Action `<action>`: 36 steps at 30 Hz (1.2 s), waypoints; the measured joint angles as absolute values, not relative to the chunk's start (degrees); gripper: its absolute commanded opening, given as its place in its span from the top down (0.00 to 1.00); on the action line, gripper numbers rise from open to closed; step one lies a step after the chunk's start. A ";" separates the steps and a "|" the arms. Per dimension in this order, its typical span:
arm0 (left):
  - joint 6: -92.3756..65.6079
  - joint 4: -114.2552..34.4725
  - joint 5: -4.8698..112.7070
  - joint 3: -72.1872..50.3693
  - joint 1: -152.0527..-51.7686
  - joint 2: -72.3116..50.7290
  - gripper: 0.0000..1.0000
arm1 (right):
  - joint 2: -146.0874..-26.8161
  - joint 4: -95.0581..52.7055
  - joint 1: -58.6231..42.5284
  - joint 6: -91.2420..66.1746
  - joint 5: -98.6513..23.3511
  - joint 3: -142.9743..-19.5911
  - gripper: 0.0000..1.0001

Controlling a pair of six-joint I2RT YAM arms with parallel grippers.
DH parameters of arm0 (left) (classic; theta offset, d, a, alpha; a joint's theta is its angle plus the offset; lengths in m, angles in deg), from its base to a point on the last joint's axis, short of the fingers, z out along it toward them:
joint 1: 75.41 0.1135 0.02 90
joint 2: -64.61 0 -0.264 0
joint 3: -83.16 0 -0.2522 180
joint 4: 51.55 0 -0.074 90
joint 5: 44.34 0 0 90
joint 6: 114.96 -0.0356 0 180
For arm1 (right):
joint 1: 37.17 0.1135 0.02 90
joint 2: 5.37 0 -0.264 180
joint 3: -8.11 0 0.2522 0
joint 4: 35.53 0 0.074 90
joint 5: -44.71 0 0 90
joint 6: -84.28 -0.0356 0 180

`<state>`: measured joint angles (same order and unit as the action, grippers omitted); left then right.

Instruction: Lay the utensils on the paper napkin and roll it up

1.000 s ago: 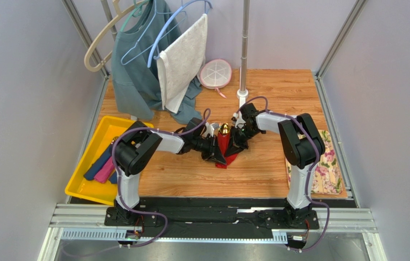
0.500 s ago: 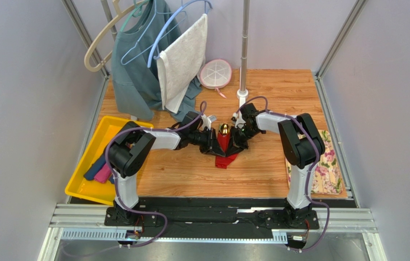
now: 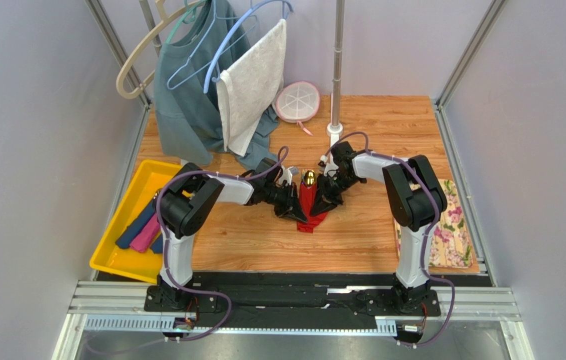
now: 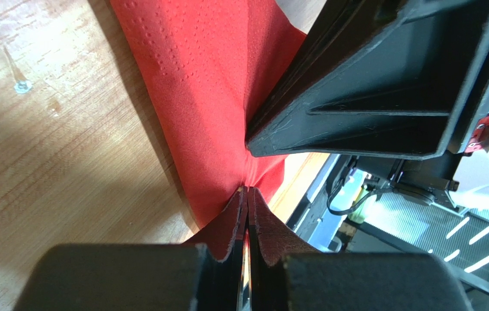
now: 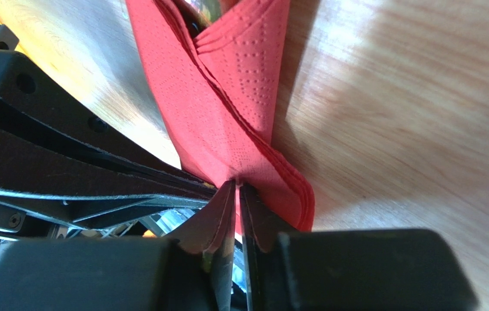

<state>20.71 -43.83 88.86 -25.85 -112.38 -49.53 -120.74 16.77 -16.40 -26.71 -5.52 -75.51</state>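
From above, the napkin (image 3: 309,202) lies on the table (image 3: 368,232) just in front of the pole (image 3: 333,129), gathered into a narrow red strip instead of lying flat. The gold head of the utensils (image 3: 309,178) pokes out of its end nearest the pole, so the cutlery seems to be already wrapped inside. The left gripper (image 3: 295,208) and right gripper (image 3: 323,202) press in from opposite sides, both in front of the pole, most likely to fold the paper's edges over the handles and start the roll. In the left wrist view, the left gripper (image 4: 247,193) is clenched, its fingertips pinching a fold of the napkin (image 4: 208,97) and pressing it down low on the table. The right gripper's dark body fills the upper right, very close. In the right wrist view, the right gripper (image 5: 235,189) is likewise closed on a bunched, layered edge of the napkin (image 5: 227,110), with the left gripper's black frame just beside it. With both sides pinched this tightly, the thin paper could tear if the arms pull apart.
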 measured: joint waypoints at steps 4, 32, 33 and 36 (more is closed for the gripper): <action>20.68 -43.39 88.90 -25.56 -112.38 -49.64 0.94 | -120.00 17.95 -17.08 -25.93 -7.12 -76.63 0.72; 20.71 -43.18 89.27 -25.15 -112.36 -49.95 0.94 | -121.77 19.11 -14.80 -26.17 -19.64 -85.31 0.56; 20.71 -43.18 89.27 -25.15 -112.36 -49.95 0.94 | -121.84 19.09 -14.59 -26.45 -19.84 -85.33 0.57; 20.71 -43.20 89.27 -25.15 -112.36 -49.95 0.94 | -122.19 19.05 -14.21 -27.15 -20.12 -85.63 0.60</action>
<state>20.71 -43.20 89.27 -25.15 -112.36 -49.95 -122.19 19.05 -14.21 -27.15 -20.12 -85.63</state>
